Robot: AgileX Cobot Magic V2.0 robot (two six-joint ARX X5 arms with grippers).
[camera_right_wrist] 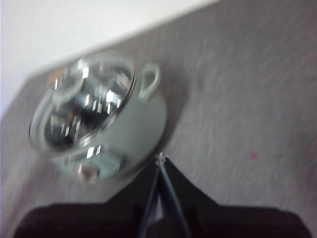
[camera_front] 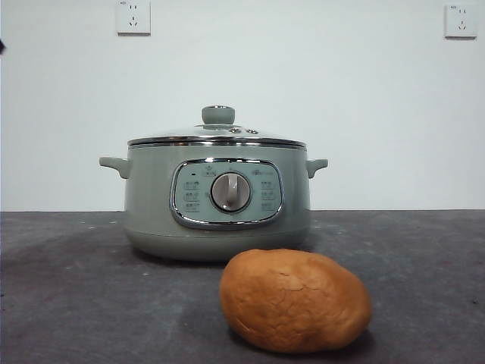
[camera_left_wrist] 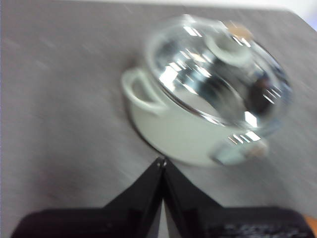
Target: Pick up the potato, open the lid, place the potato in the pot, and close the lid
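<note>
The orange-brown potato lies on the dark table in front of the pot, slightly right of its dial. The sage-green pot stands mid-table with the glass lid shut on it, its knob on top. In the left wrist view my left gripper is shut and empty, held above the table beside the pot and its lid. In the right wrist view my right gripper is shut and empty, above the table on the pot's other side. Both wrist views are blurred.
The dark grey table runs to a white wall with two sockets. The pot's side handles stick out left and right. A red speck marks the table.
</note>
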